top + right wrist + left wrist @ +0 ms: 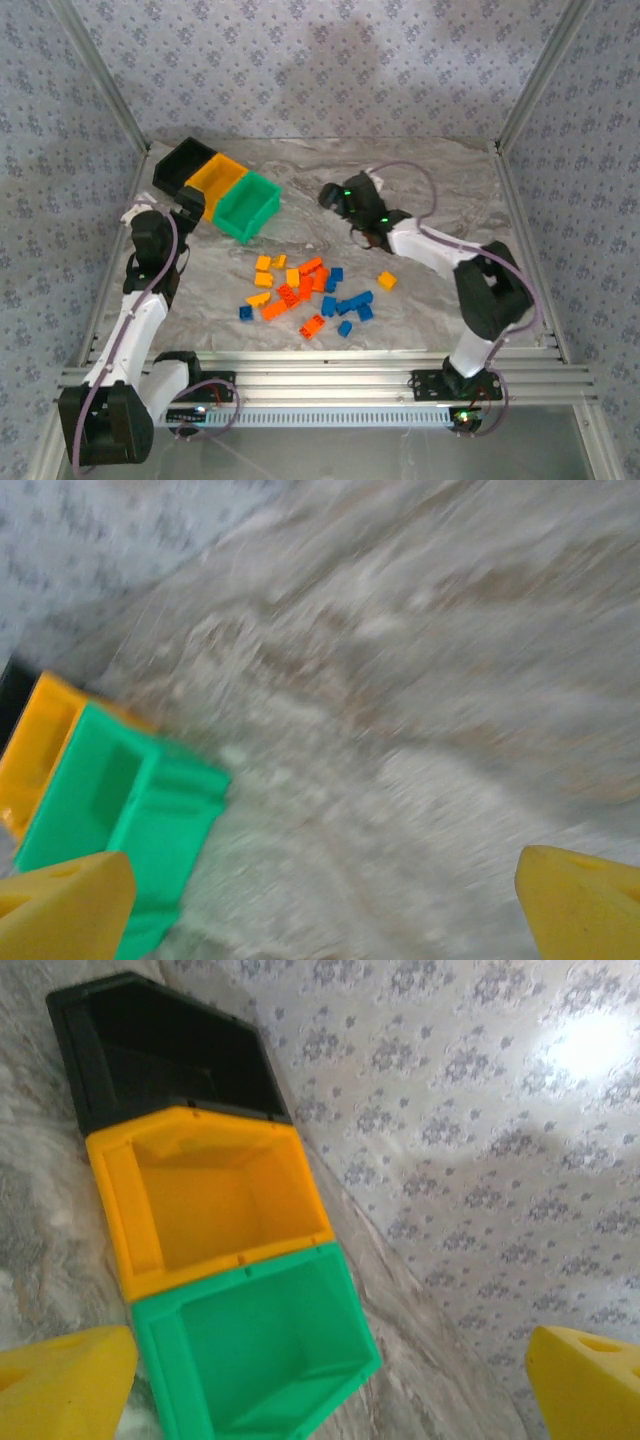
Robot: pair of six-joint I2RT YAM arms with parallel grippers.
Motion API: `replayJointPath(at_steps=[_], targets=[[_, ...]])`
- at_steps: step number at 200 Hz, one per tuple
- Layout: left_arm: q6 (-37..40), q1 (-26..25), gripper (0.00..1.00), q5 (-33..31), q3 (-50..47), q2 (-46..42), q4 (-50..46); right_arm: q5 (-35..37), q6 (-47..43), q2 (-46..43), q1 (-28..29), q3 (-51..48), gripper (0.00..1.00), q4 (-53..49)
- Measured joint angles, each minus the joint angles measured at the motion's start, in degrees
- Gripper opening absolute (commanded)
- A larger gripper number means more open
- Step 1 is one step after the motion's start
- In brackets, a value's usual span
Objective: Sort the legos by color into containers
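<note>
- The top view looks down from high above and behind the arm bases [190, 385], which lie along the bottom of the frame, taking in the whole counter [440, 180] from afar.
- The left wrist view looks closely into the containers [215, 1200], left of centre.
- The right wrist view, blurred, looks slantwise across the counter; the containers sit at lower left, shared by all three views.

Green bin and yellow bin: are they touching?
Touching. The left wrist view shows the green bin and yellow bin joined wall to wall, no gap.
</note>
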Motion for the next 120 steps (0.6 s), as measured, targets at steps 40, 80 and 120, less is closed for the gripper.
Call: replayJointPath(at_steps=[40, 80, 120], targets=[[-0.85, -0.04, 1.00, 1.99, -0.66, -2.91, -3.80, 0.61, 8.92, 13.75, 7.69, 15.41, 1.00, -4.83], [-2.01, -0.37, 1.00, 2.71, -3.08, -6.93, -4.61, 0.35, 14.08, 23.76, 9.90, 28.11, 0.93, -7.17], [-2.21, -0.66, 1.00, 2.73, -3.39, -9.09, -5.29, -0.44, 16.41, 31.63, 9.86, 37.75, 0.88, -10.27]])
